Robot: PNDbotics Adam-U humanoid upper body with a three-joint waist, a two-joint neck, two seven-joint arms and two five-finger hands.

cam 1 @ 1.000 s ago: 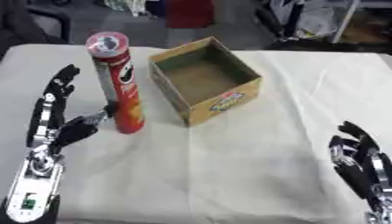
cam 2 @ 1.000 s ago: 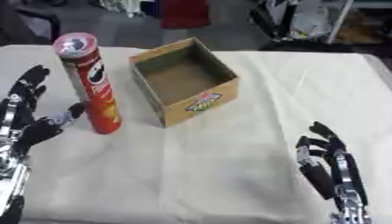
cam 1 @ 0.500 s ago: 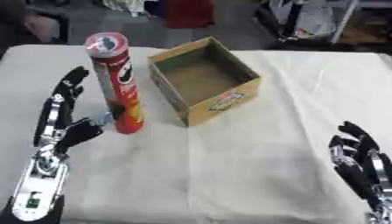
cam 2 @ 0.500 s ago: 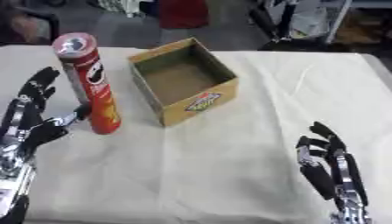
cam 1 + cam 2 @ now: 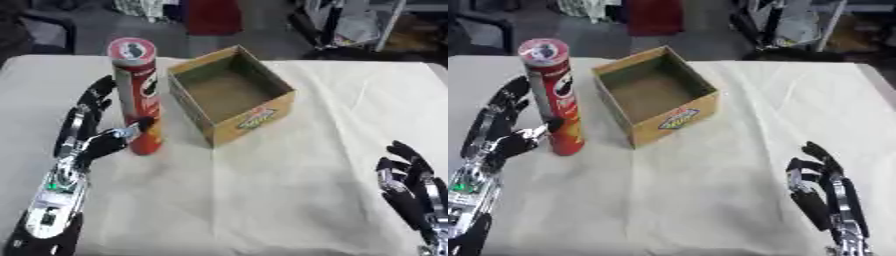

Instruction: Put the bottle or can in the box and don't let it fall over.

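Can upright on the counter, just left of the open box.

Left hand sits beside the red can, fingers straight and spread along its left side, thumb tip against its lower front; whether the fingers touch it is unclear. The cardboard box stands empty, a coloured label on its near wall. Right hand rests near the lower right corner, fingers relaxed and open, well apart from both. A pale cloth covers the counter.
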